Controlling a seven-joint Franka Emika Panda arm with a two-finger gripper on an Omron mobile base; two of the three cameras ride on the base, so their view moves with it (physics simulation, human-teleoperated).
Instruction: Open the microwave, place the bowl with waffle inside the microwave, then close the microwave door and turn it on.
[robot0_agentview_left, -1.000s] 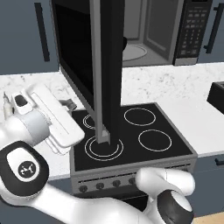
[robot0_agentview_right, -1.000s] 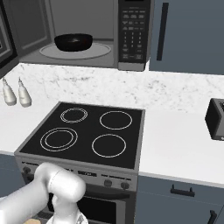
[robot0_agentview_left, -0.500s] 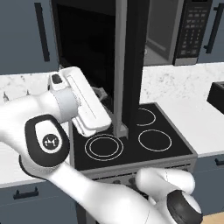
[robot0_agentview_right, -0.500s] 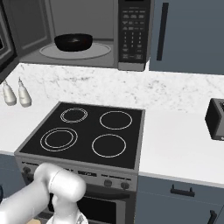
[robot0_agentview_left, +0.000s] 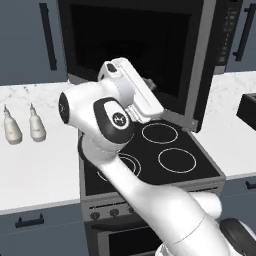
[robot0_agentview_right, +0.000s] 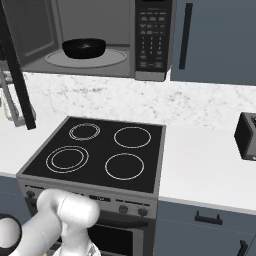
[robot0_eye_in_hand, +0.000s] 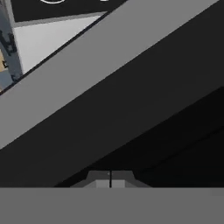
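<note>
- The gripper (robot0_eye_in_hand: 110, 178) has its fingertips pressed together, holding nothing, right against the microwave door (robot0_agentview_left: 145, 50).
- The door stands partly swung over the stove (robot0_agentview_right: 100, 155).
- The bowl with waffle (robot0_agentview_right: 84, 48) sits on the turntable inside the microwave (robot0_agentview_right: 150, 70).

table: white speckled stone table (robot0_agentview_right: 210, 165) running along the wall on both sides of the stove, over dark blue-grey drawer fronts
table, left part: two small pale bottle-shaped shakers (robot0_agentview_left: 22, 127) standing upright, just beside each other, near the backsplash
table, right part: boxy black toaster (robot0_agentview_right: 245, 136) near the far right edge, cut off by the frame
stove: black glass four-ring stove (robot0_agentview_right: 100, 152) set between the two table parts, white ring marks on top, a row of knobs along its grey front
turntable: round grey turntable (robot0_agentview_right: 86, 58) on the microwave cavity floor
on turntable: small shallow round black bowl (robot0_agentview_right: 84, 48) sitting upright
</note>
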